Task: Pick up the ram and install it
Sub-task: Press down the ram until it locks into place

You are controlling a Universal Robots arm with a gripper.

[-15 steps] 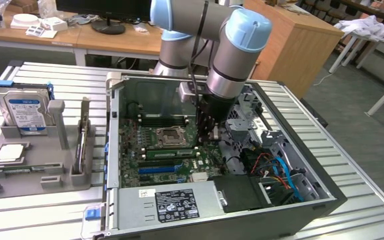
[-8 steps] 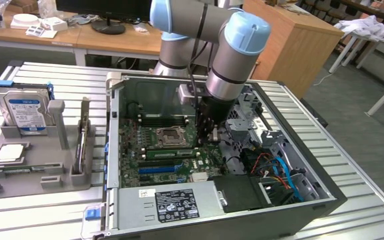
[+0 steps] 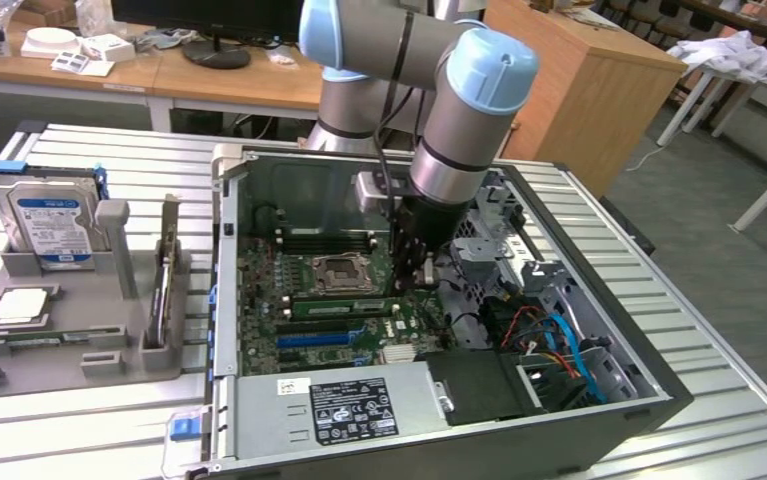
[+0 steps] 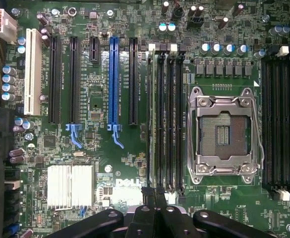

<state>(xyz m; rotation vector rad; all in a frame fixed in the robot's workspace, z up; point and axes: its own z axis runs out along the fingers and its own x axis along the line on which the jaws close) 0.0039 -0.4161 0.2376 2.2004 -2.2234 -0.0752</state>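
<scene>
The ram [image 3: 339,306], a narrow green stick, lies along a memory slot on the motherboard [image 3: 290,275], just beside the CPU socket [image 3: 336,269]. In the wrist view the ram [image 4: 152,119] appears edge-on in the outermost of the black slots next to the socket [image 4: 224,130]. My gripper [image 3: 414,280] hangs inside the open computer case, close over one end of that stick. Its black fingers [image 4: 147,198] are shut together with nothing between them, at the end of the slot row. Whether they touch the stick I cannot tell.
A grey fixture [image 3: 63,320] at the exterior view's left holds a hard drive with a blue label [image 3: 47,222], a square silver chip [image 3: 20,306] and a thin board standing on edge [image 3: 164,285]. Case walls [image 3: 223,260], a drive cage and cables [image 3: 557,340] hem in the gripper.
</scene>
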